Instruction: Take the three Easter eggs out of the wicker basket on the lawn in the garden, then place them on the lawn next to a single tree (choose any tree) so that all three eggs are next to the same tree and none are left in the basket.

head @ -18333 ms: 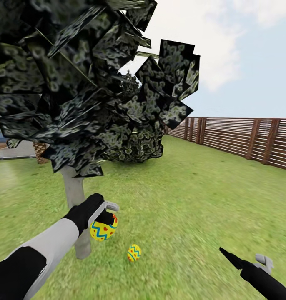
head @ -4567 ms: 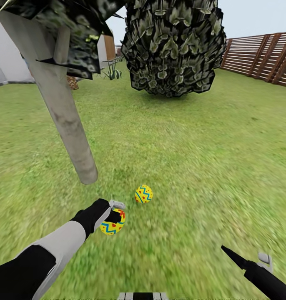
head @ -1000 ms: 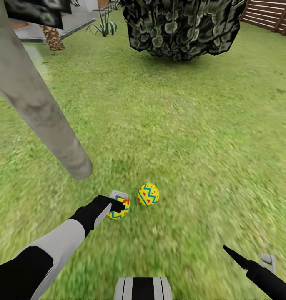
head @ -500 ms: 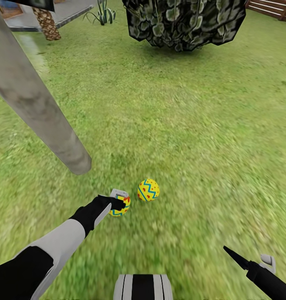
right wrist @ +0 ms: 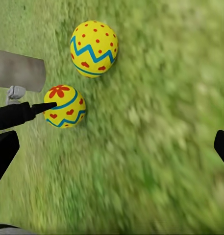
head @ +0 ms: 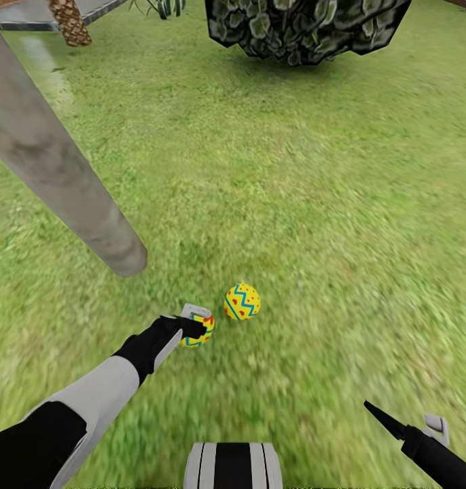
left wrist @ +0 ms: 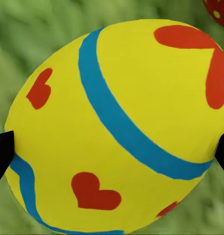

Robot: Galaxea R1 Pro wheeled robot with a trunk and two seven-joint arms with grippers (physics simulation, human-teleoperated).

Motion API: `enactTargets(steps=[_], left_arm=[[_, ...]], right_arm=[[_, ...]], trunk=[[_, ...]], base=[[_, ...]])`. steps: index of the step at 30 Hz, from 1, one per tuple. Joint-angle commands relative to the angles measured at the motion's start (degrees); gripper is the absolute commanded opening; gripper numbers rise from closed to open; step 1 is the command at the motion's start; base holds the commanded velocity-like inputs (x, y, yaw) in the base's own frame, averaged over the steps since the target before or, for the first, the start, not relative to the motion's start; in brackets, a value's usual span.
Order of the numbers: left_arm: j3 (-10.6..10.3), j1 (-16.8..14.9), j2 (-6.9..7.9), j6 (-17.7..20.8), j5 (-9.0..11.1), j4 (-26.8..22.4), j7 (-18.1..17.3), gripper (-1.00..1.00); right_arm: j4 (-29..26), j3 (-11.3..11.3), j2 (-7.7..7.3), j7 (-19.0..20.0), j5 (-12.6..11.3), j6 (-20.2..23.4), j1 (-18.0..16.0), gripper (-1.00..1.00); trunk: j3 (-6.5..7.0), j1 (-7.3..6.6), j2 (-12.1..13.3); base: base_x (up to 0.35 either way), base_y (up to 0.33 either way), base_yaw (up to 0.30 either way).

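Near the tree [head: 70, 183] trunk's foot, left tool [head: 198, 328] pinches one egg [head: 200, 333] beside another egg [head: 242, 301]; right tool [right wrist: 112, 142] spread.

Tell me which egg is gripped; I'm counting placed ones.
The hearts egg, clamped in the left gripper. The dotted egg lies free on the lawn.

Ahead of you, a dark-leaved shrub [head: 308, 30], a scaly palm trunk [head: 70, 22] and grey paving [head: 22, 13] at upper left.
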Motion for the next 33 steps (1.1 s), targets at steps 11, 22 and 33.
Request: enactTargets(steps=[11, 22, 33], left_arm=[[-0.29, 0.02, 0.05, -0.50, 0.90, 1.41, 0.23, -1.00], [-0.29, 0.02, 0.05, -0.79, 0.90, 1.37, 0.23, 1.00], [-0.30, 0.02, 0.05, -0.86, 0.90, 1.31, 0.18, 1.00]], right_arm=[[-0.04, -0.01, -0.01, -0.03, -0.30, 0.40, 0.03, 1.00], [-0.04, -0.01, -0.01, -0.03, -0.29, 0.40, 0.03, 1.00], [-0.04, -0.01, -0.01, -0.03, -0.29, 0.40, 0.03, 1.00]], trunk=[[-0.49, 0.08, -0.03], [-0.49, 0.08, -0.03], [-0.49, 0.08, -0.03]], base=[[0.000, 0.000, 0.000], [0.000, 0.000, 0.000], [0.000, 0.000, 0.000]])
